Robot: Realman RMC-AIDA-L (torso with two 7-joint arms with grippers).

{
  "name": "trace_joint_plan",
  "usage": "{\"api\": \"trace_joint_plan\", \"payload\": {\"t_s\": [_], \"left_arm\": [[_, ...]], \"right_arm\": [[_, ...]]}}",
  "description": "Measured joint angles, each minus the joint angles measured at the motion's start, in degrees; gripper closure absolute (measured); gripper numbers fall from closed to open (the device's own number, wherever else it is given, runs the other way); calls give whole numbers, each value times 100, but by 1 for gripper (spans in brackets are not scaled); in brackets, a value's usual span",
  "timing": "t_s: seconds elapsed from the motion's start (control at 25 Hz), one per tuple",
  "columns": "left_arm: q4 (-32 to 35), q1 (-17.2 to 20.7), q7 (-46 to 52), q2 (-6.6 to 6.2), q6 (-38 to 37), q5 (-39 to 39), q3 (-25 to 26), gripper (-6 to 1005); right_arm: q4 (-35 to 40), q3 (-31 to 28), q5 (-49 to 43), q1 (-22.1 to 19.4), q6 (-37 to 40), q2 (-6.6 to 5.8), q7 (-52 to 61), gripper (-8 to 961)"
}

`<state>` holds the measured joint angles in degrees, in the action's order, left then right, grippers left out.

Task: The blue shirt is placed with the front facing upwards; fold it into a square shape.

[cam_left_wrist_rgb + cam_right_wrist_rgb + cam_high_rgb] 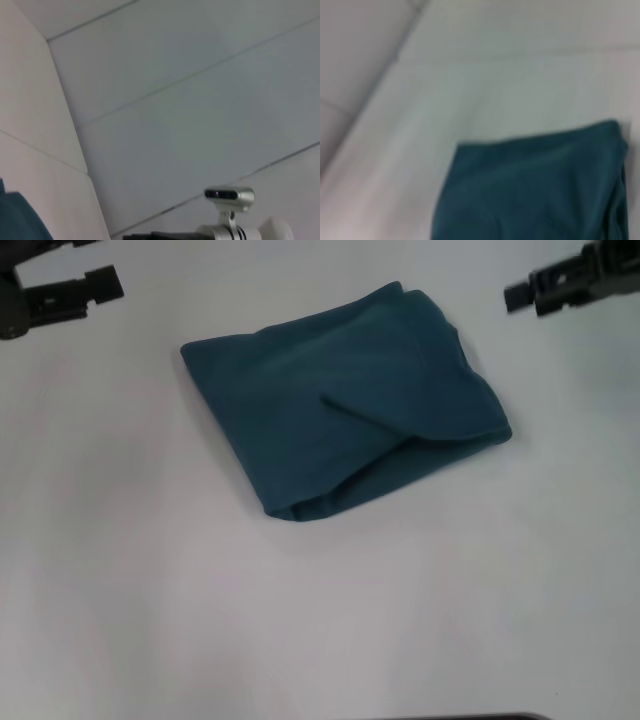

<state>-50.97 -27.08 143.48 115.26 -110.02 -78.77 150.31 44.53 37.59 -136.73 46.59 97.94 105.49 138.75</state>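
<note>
The blue shirt (340, 400) lies folded into a rough, skewed square on the white surface (320, 620), layered edges showing at its near side. The left end effector (100, 285) hangs well off the shirt's far left corner, the right end effector (522, 295) well off its far right corner, neither touching the cloth

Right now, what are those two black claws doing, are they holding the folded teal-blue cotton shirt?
Left gripper: holding nothing, away from the folded teal-blue cotton shirt; open or closed cannot be told.
Right gripper: holding nothing, likewise away; cannot be told.
</note>
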Motion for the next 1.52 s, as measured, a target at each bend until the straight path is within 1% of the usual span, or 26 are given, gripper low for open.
{"api": "trace_joint_plan", "payload": {"t_s": [0.12, 0.24, 0.32, 0.4, 0.56, 0.64, 0.8, 0.96, 1.08, 1.28, 1.36, 1.52], "left_arm": [[0, 57, -1, -17, -89, 4, 23, 73], [0, 100, 21, -20, -98, 4, 27, 75], [0, 113, 32, -14, -103, 0, 28, 76], [0, 121, 50, 20, -109, -18, 21, 77], [64, 35, 87, 30, -70, 10, -37, 79], [91, -12, 89, 22, -69, 14, -63, 80], [95, -46, 94, 13, -61, 168, -171, 82], [96, -38, 99, 10, -54, 280, -206, 84], [97, -26, 98, 11, -47, 283, -202, 85], [97, -29, 60, 22, -45, 295, -206, 88], [97, -45, 53, 27, -45, 295, -206, 89], [97, -58, 50, 32, 0, 295, -205, 91]], "right_arm": [[1, 350, -259, 149, 280, -9, -5, 260], [28, 452, -476, 224, 505, -21, 26, 209], [42, 457, -568, 232, 596, -22, 47, 209], [19, 484, -693, 216, 637, -5, 75, 209], [-3, 534, -906, 161, 655, 37, 87, 210], [-18, 532, -919, 136, 648, 82, 89, 210], [-56, 565, -923, 110, 498, 275, 61, 211], [-66, 725, -930, 116, 323, 434, 48, 211], [-73, 920, -934, 134, 158, 497, 93, 211], [-89, 958, -927, 171, -53, 623, 112, 212], [-90, 959, -918, 209, -88, 648, 113, 212], [-80, 960, -896, 235, -101, 659, 115, 212]]}}
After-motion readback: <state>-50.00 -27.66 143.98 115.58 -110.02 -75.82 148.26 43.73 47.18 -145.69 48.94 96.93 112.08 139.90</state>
